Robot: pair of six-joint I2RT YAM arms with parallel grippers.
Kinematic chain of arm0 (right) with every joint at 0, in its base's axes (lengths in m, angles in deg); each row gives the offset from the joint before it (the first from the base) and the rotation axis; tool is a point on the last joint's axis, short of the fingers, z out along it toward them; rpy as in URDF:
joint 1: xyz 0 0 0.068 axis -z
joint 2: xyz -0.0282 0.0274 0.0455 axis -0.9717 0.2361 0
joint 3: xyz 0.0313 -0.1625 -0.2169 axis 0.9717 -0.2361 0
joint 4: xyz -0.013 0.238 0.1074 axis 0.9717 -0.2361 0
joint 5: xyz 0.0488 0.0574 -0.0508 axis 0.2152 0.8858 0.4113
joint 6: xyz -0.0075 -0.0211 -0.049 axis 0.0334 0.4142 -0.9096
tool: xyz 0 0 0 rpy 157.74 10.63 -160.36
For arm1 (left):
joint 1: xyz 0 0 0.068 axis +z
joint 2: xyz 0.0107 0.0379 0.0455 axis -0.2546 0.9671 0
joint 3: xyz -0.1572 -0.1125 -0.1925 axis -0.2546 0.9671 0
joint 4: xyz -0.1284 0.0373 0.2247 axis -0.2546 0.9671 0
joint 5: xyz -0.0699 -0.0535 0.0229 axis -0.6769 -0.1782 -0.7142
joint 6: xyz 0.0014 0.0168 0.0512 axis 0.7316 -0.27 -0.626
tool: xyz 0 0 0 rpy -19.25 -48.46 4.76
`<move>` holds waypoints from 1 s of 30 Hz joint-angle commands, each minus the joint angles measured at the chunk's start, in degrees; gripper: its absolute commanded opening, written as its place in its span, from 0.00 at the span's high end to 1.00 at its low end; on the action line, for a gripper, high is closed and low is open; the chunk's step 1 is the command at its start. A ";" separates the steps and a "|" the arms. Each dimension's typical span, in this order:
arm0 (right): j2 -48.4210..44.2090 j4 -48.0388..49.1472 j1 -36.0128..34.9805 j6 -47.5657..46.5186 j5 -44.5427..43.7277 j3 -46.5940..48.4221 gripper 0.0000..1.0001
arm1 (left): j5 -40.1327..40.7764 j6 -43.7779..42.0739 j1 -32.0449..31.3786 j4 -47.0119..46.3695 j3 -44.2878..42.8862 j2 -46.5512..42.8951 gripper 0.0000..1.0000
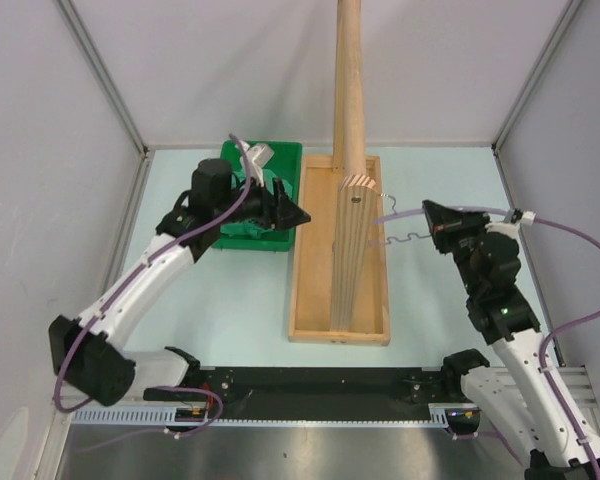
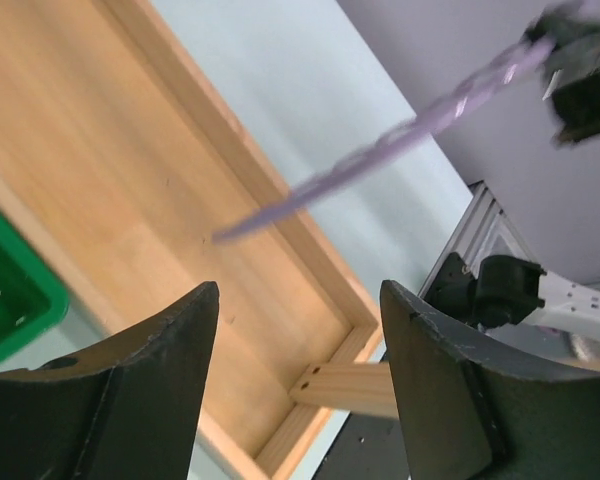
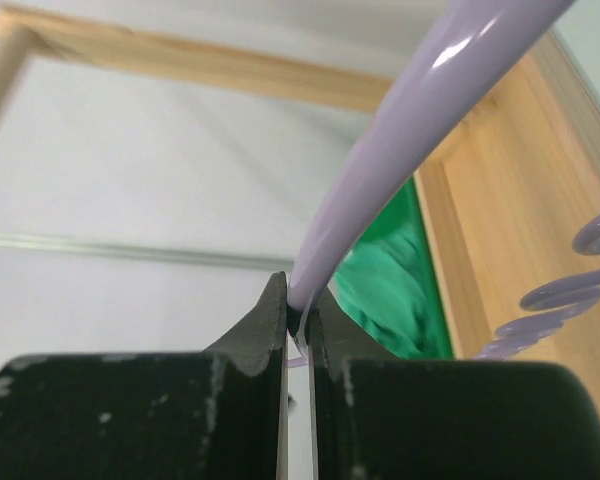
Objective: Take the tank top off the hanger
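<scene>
The lavender hanger (image 1: 400, 238) is bare and held in the air to the right of the wooden pole. My right gripper (image 1: 428, 212) is shut on one end of it; the right wrist view shows the hanger (image 3: 400, 130) pinched between my closed gripper (image 3: 298, 300). The teal-green tank top (image 3: 385, 285) lies crumpled off the hanger, in the green tray (image 1: 275, 160), and is mostly hidden under my left arm in the top view. My left gripper (image 1: 295, 213) is open and empty above the tray's right edge; in the left wrist view the gripper (image 2: 300, 290) holds nothing, and the hanger (image 2: 380, 150) shows blurred beyond it.
A tall wooden pole (image 1: 348, 90) stands in a long wooden base tray (image 1: 310, 300) between the arms. The green tray sits against the base tray's left side. Grey walls close in left, right and back.
</scene>
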 commanded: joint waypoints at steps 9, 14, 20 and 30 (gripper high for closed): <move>13.90 6.32 9.04 5.34 0.99 26.93 1.00 | 2.47 0.61 -0.52 -2.98 17.04 -17.10 0.28; 18.73 6.68 8.86 8.24 1.52 34.85 1.00 | 2.56 1.85 -2.19 -4.21 20.12 -19.21 0.28; 25.68 6.76 5.63 6.75 -0.23 46.28 1.00 | 4.14 3.52 -6.85 -5.97 22.67 -20.62 0.28; 36.58 2.81 -4.39 1.48 -7.00 61.58 1.00 | 4.58 3.61 -8.70 -6.59 22.41 -23.26 0.29</move>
